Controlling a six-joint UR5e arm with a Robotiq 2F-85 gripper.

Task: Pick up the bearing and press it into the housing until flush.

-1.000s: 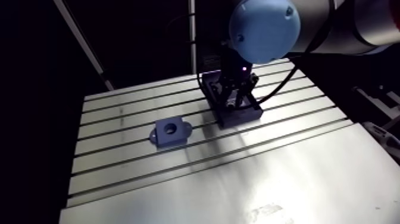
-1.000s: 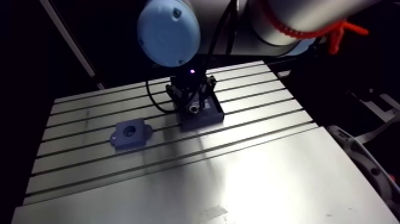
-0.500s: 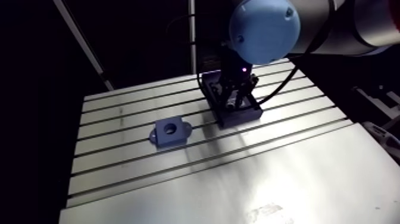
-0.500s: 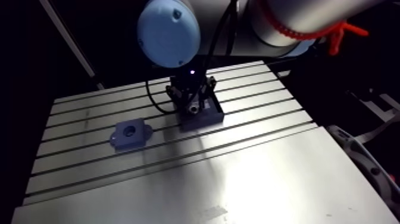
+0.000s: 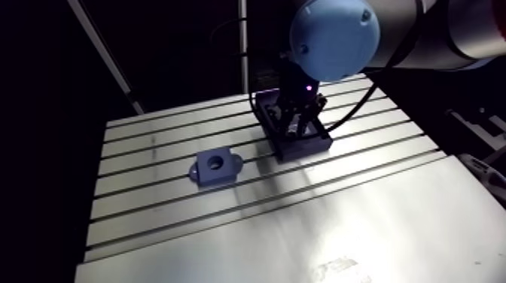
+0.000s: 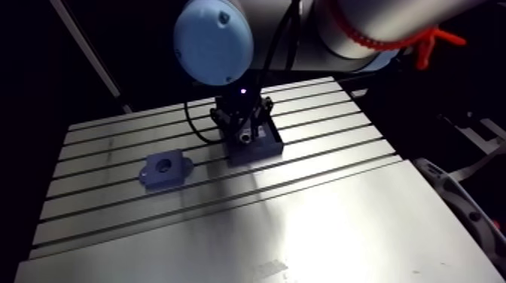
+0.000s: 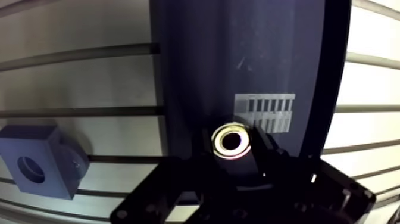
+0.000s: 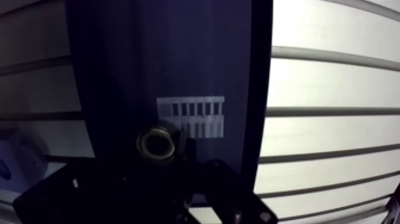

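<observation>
Arm view: the gripper (image 5: 299, 129) hangs low in a dark tray (image 5: 315, 144), with the housing (image 5: 214, 167) well apart at the tray's eight o'clock. Wrist view: the bearing (image 7: 233, 141) lies flat in that tray at the gripper's tip; clamped or not, I cannot tell. It looks a stiff, probably slick metal ring, best pinched across its outer rim.

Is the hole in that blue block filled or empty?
Empty. The housing bore is dark and open; the bearing is at the tray.

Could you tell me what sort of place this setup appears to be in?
Most likely a robot assembly test bench in a lab: a slotted aluminium table, a dark tray holding a metal bearing, and a dark-blue housing with a bore standing apart on the table.
</observation>
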